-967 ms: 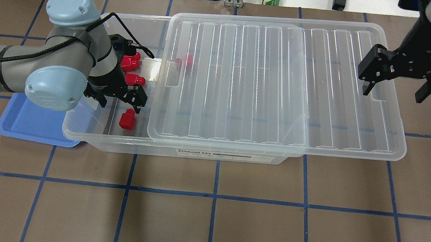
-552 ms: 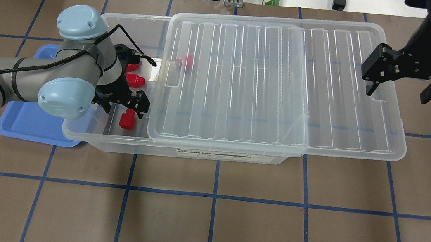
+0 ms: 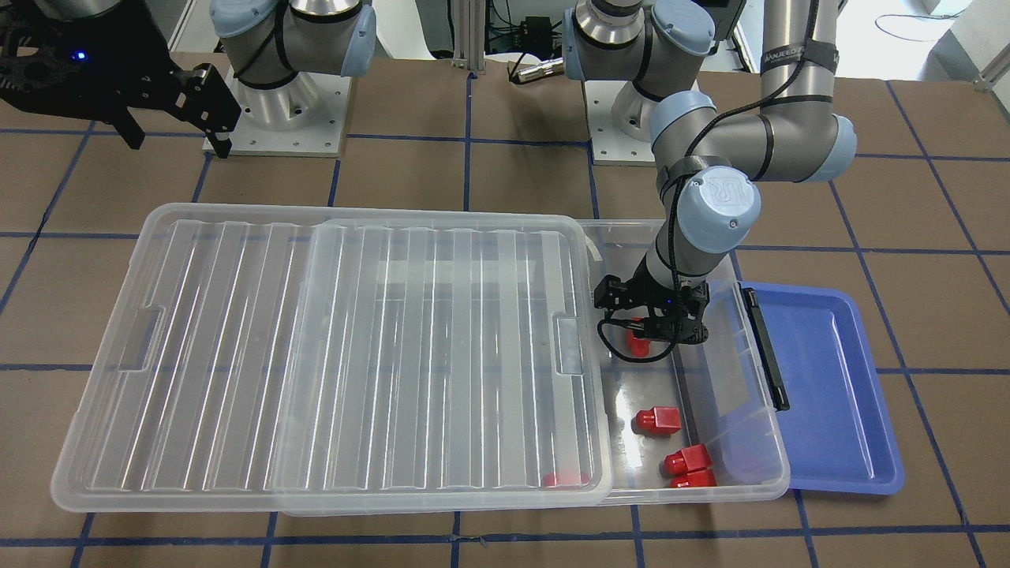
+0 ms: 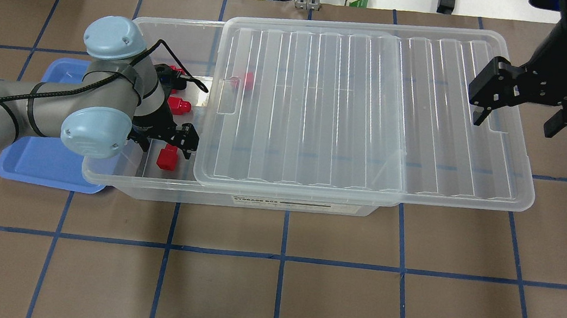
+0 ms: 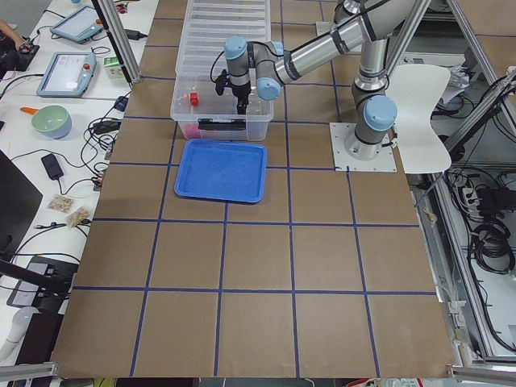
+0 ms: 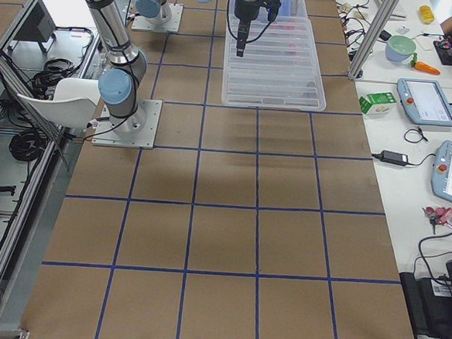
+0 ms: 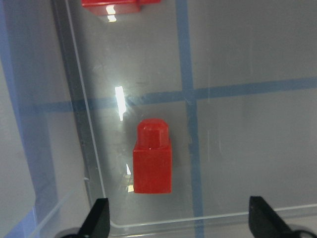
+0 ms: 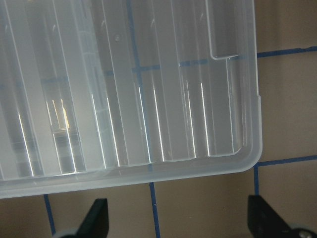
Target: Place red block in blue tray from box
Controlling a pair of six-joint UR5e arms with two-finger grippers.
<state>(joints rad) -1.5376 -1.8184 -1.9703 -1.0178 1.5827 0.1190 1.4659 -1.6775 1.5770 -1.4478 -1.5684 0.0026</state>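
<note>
done: box (image 4: 111, 176) end uncovered
left gripper (image 7: 181, 221): fingers spread over red block (image 7: 152, 161), not gripping
right gripper (image 4: 513, 119): fingers apart, empty
remaining: grasp, carry to blockless blue tray (image 4: 42, 163)

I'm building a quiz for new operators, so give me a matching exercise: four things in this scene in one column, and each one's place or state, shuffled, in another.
1. left gripper
2. right gripper
3. blue tray
4. lid

a. slid partway off the box
b. open, over a red block
c. at the box's uncovered end
d. open, above a lid corner

Pairs: 1-b, 2-d, 3-c, 4-a
</note>
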